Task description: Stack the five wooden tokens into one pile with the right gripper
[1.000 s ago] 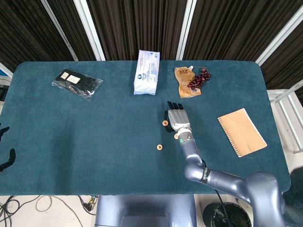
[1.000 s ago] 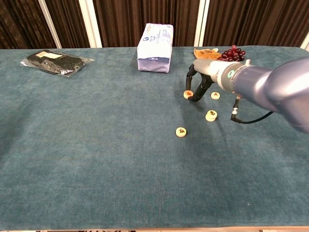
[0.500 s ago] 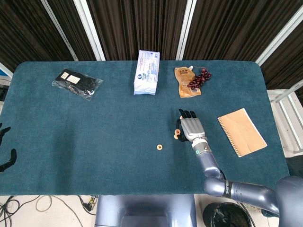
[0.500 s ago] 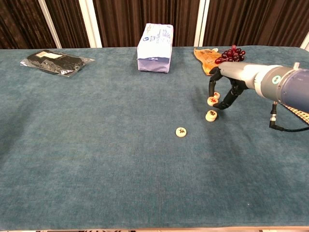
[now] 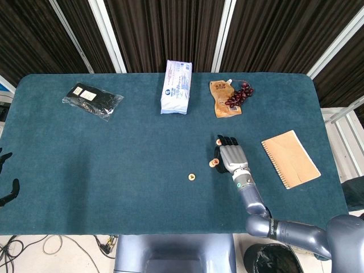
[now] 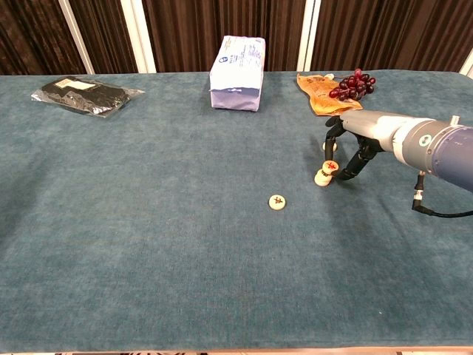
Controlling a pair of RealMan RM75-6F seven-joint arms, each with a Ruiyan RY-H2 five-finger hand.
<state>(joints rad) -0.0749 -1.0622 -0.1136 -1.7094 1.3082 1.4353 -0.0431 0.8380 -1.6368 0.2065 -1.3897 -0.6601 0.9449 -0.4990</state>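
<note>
Right hand [image 6: 347, 151] over the table [image 5: 114, 170], fingers curled down around a token [image 6: 329, 167] just above a short pile of two; looks pinched between thumb and finger, hard to be sure. One more token [image 6: 330, 146] behind the hand, partly hidden. Lone token [image 6: 277, 201] lies apart, nearer the front edge. Left hand [image 5: 5, 176] barely shows at the edge, grip unclear. Grapes [image 5: 239, 94], white packet [image 5: 176, 86], notebook [image 5: 290, 158], black bag [image 5: 92, 99] well away.
</note>
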